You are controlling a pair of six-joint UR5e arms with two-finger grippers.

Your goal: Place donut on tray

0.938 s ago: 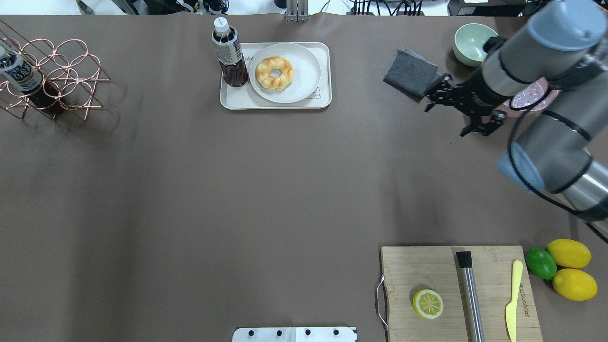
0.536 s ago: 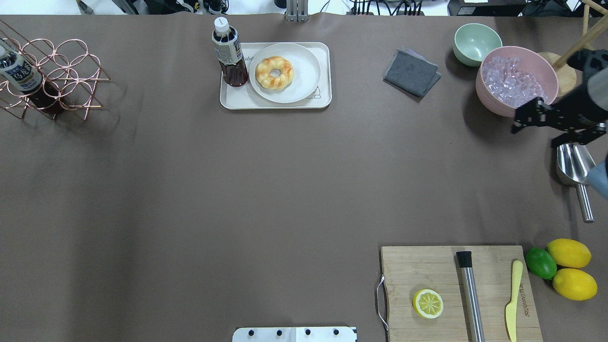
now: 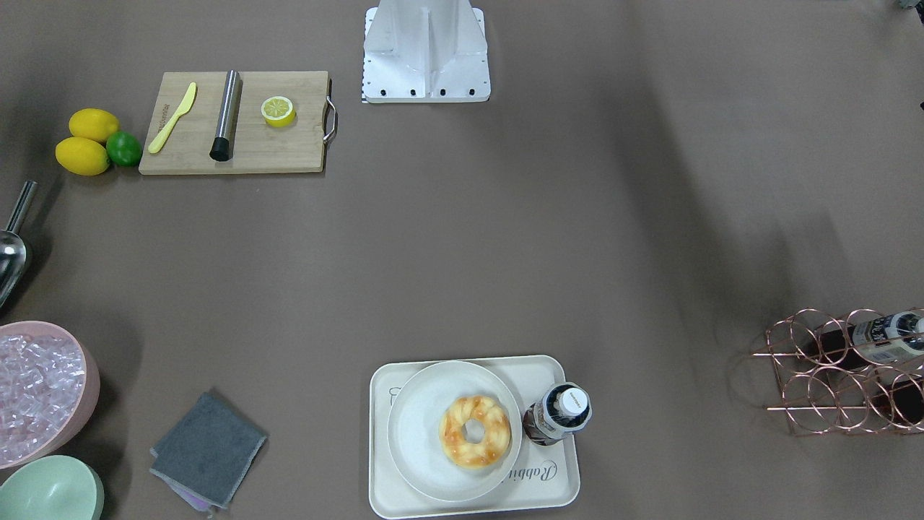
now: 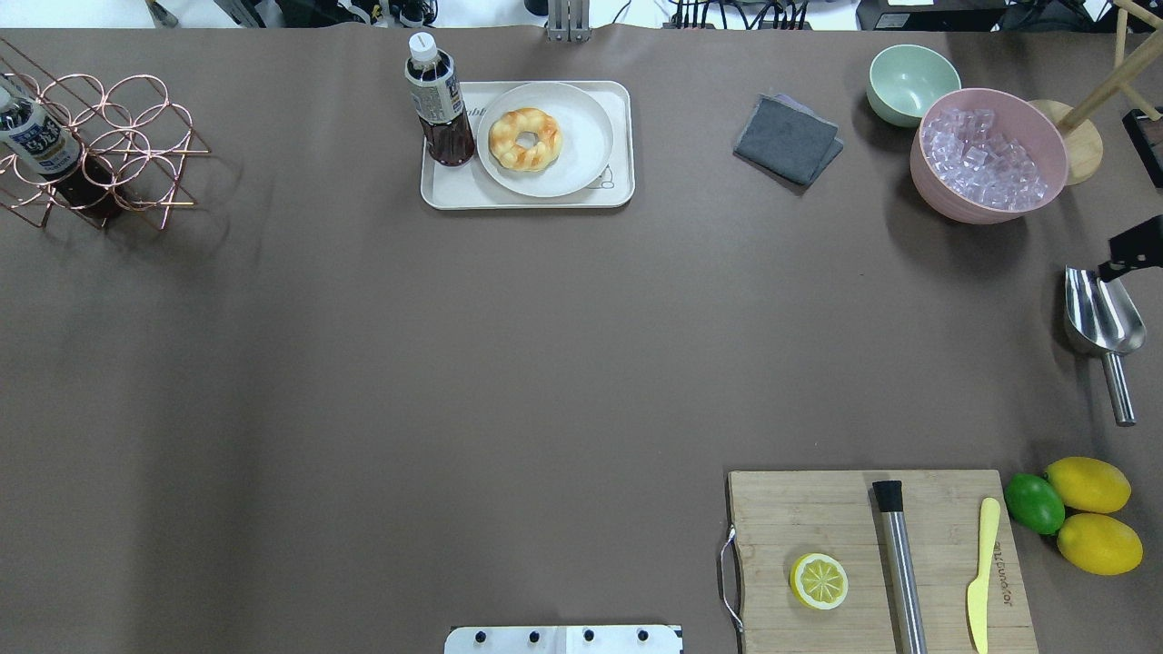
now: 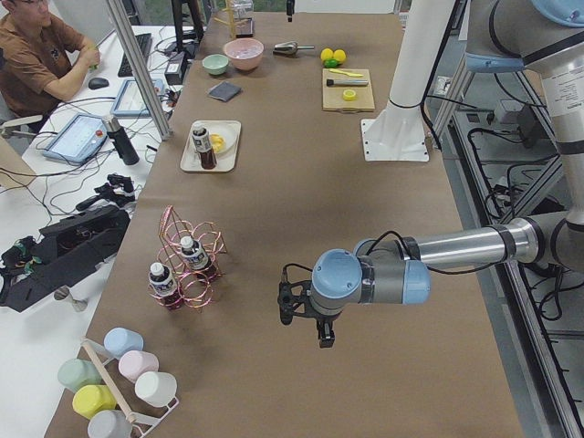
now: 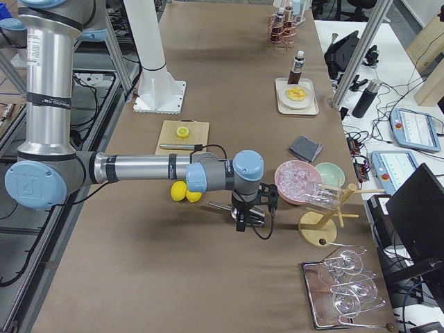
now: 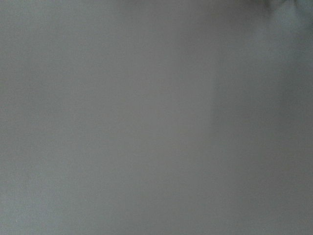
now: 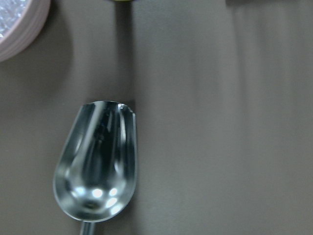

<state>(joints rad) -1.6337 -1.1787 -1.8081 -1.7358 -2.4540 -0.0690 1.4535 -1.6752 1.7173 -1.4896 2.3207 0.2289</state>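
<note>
The donut point(image 4: 525, 139) lies on a round off-white plate point(image 4: 586, 136), and the plate sits on the cream tray point(image 4: 527, 197) at the far middle of the table. The donut also shows in the front-facing view point(image 3: 475, 431), on the tray point(image 3: 556, 473). A dark bottle point(image 4: 439, 100) stands on the tray's left end. Only a black tip of my right gripper point(image 4: 1134, 247) shows at the right edge, above a steel scoop point(image 4: 1101, 316); I cannot tell if it is open. My left gripper point(image 5: 304, 327) hangs over bare table far from the tray; I cannot tell its state.
A pink bowl of ice point(image 4: 990, 159), a green bowl point(image 4: 909, 82) and a grey cloth point(image 4: 787, 139) are at the far right. A cutting board point(image 4: 781, 509) with a halved lemon, lemons and a lime are near right. A wire bottle rack point(image 4: 100, 145) is far left.
My right arm has drawn back to the right, from beside the grey cloth past the ice bowl to the table's right edge. The donut, plate and tray have not moved.
</note>
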